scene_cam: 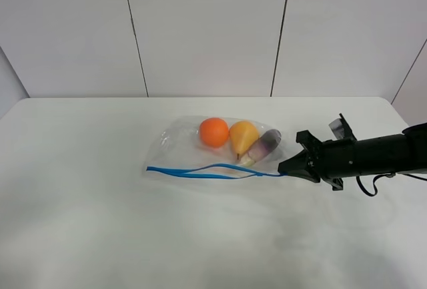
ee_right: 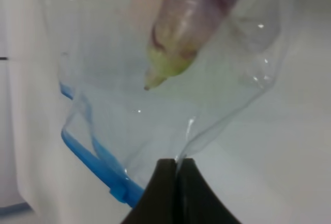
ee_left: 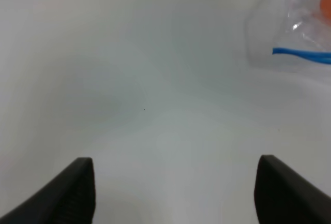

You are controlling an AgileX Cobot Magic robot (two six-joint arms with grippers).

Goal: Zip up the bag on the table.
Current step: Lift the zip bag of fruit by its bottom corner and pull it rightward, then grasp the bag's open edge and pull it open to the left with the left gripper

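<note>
Between the clenched fingertips of the right pincer point(scene_cam: 285, 167), a corner of the bag point(scene_cam: 180, 141) is being pinched, right by the end of its blue zip strip point(scene_cam: 175, 171). Stretching away from that pincer, the bag is lying on the table point(scene_cam: 80, 222), with the eggplant point(scene_cam: 265, 145) sitting nearest the tips, then the pear point(scene_cam: 242, 134), and the orange point(scene_cam: 214, 131) farthest. The left pincer point(ee_left: 176, 190) is hanging released, jaws wide apart, the bag's far end lying well apart from it.

Glossy, crinkly clear plastic bag point(scene_cam: 179, 143); smooth matt white table point(scene_cam: 80, 229).
</note>
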